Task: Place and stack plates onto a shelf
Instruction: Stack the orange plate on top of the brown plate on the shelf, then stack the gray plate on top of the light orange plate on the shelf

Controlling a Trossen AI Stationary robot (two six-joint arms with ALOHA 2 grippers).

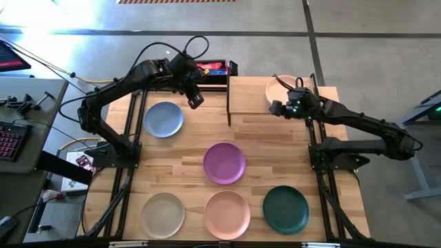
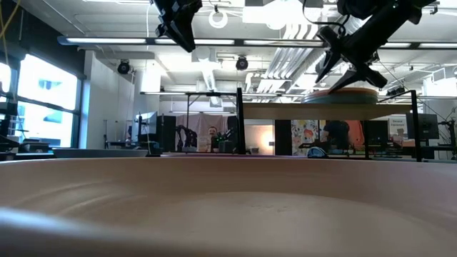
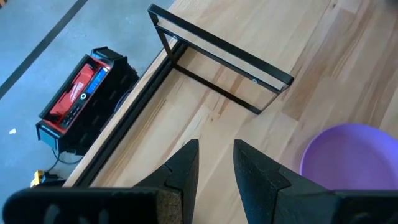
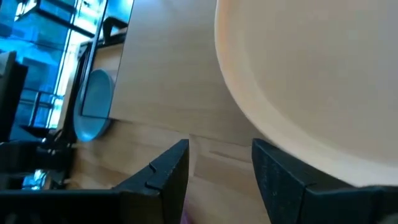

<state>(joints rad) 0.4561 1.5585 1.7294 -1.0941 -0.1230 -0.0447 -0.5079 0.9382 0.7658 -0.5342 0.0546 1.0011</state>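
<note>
The shelf (image 1: 251, 96) is a light-wood board on black legs at the table's far edge. A stack of plates (image 2: 350, 95), a peach one (image 1: 278, 88) on top, sits on its right half. My right gripper (image 4: 221, 155) is open, level with the shelf top, just off the near rim of that top plate (image 4: 311, 81). My left gripper (image 3: 214, 155) hangs open in the air left of the shelf, above bare table. Blue (image 1: 163, 119), purple (image 1: 224, 163), beige (image 1: 163, 213), pink (image 1: 227, 213) and dark teal (image 1: 285, 209) plates lie flat on the table.
A red-and-black box (image 1: 213, 69) stands beyond the table's far edge, left of the shelf. The shelf's left half (image 1: 244, 93) is bare wood. Its black leg frame (image 3: 217, 62) stands just ahead of my left gripper. The pink plate (image 2: 228, 207) fills the low view's foreground.
</note>
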